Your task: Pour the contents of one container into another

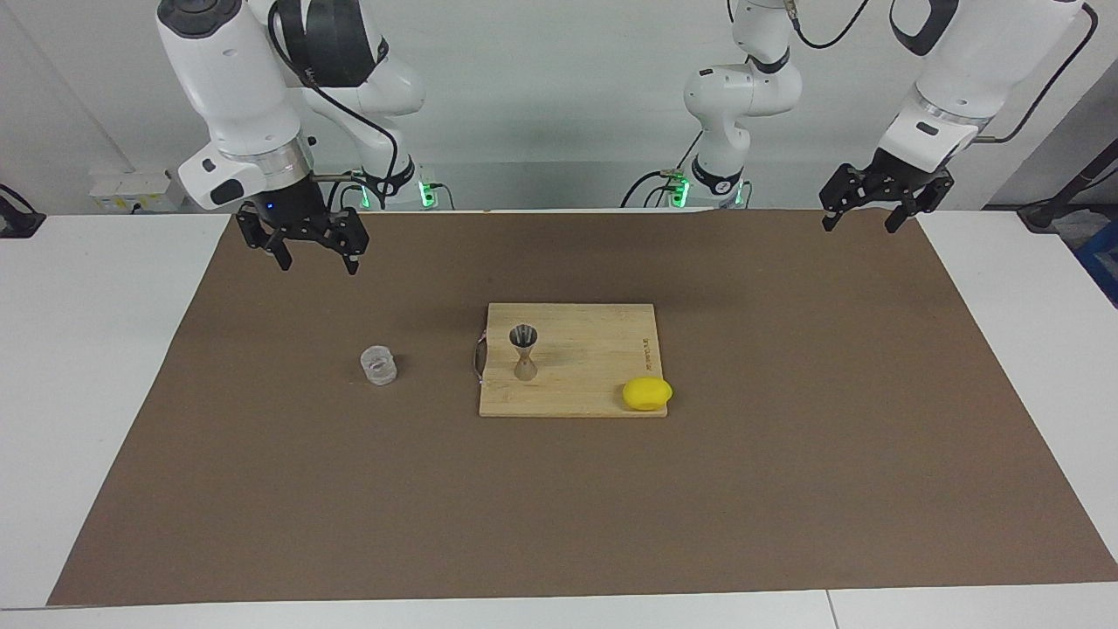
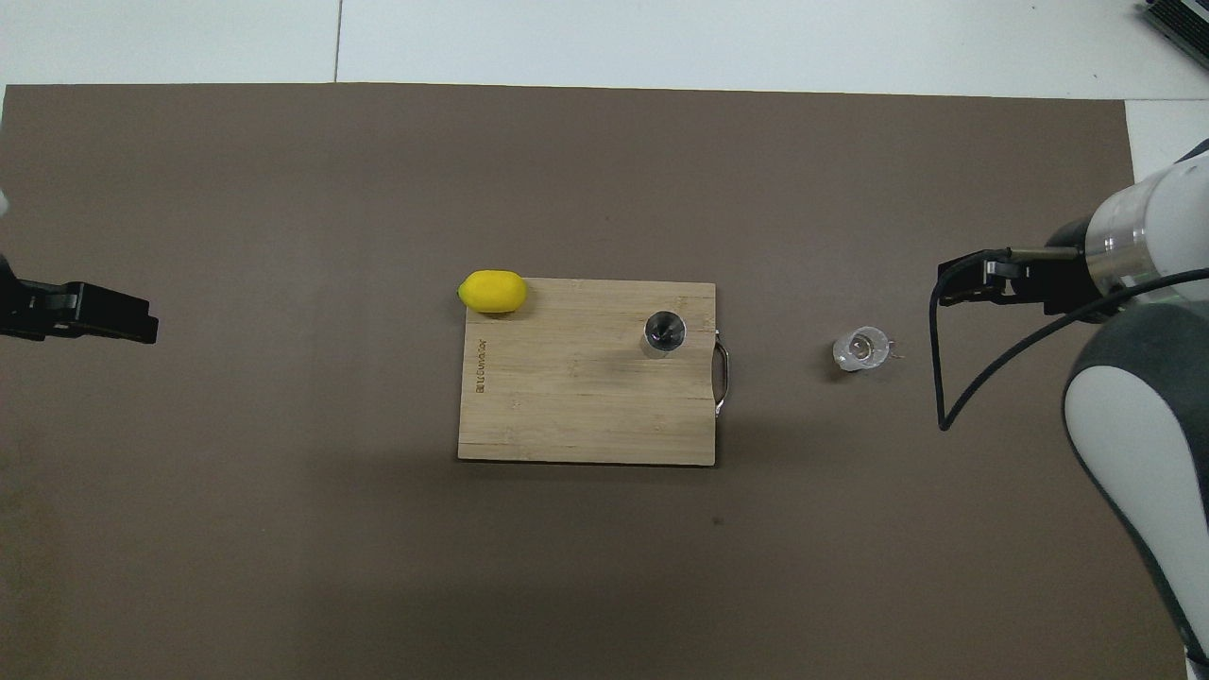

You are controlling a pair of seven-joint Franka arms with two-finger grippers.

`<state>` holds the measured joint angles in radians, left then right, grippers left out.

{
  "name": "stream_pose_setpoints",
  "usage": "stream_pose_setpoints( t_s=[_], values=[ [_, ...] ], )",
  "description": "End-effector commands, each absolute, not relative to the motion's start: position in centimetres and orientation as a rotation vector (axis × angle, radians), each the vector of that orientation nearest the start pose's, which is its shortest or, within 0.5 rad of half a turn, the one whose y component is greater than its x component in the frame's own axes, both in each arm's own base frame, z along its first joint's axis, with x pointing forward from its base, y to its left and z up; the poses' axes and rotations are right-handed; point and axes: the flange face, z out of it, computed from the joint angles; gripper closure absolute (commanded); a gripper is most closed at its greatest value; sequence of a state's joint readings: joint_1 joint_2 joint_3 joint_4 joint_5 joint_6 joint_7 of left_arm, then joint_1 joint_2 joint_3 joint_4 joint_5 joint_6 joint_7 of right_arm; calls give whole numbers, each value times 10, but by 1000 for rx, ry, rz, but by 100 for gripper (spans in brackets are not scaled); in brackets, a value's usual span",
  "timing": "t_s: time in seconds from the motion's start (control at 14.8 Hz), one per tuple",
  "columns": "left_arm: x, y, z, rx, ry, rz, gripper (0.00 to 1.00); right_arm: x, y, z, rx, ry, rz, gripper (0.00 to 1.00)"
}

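The clear ribbed cup (image 1: 378, 365) (image 2: 859, 348) stands upright on the brown mat, beside the cutting board toward the right arm's end of the table. The grey metal jigger (image 1: 524, 349) (image 2: 664, 332) stands upright on the wooden cutting board (image 1: 594, 362) (image 2: 567, 416), at the handle end. My right gripper (image 1: 317, 262) (image 2: 956, 288) hangs open and empty in the air over the mat, apart from the cup. My left gripper (image 1: 859, 225) (image 2: 142, 326) waits open and empty over the mat's edge at the left arm's end.
A yellow lemon (image 1: 646, 393) (image 2: 492, 291) lies at the board's corner farthest from the robots, toward the left arm's end. The brown mat (image 1: 786, 454) covers most of the white table.
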<state>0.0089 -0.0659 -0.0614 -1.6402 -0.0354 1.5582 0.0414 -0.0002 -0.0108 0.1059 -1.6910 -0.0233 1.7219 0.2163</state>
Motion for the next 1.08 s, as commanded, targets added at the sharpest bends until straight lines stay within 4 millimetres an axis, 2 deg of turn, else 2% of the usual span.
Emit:
stream_pose_setpoints(
  t_s=[0.0,0.2,1.01],
  values=[
    [525,-30,627,-3152,154,5,0,554,50,588,-3166,148,-41,0],
    [525,-30,627,-3151,157,3,0,550,52,586,-3167,137,8,0],
    [525,-30,627,-3152,154,5,0,544,59,599,-3150,106,20,0]
  ],
)
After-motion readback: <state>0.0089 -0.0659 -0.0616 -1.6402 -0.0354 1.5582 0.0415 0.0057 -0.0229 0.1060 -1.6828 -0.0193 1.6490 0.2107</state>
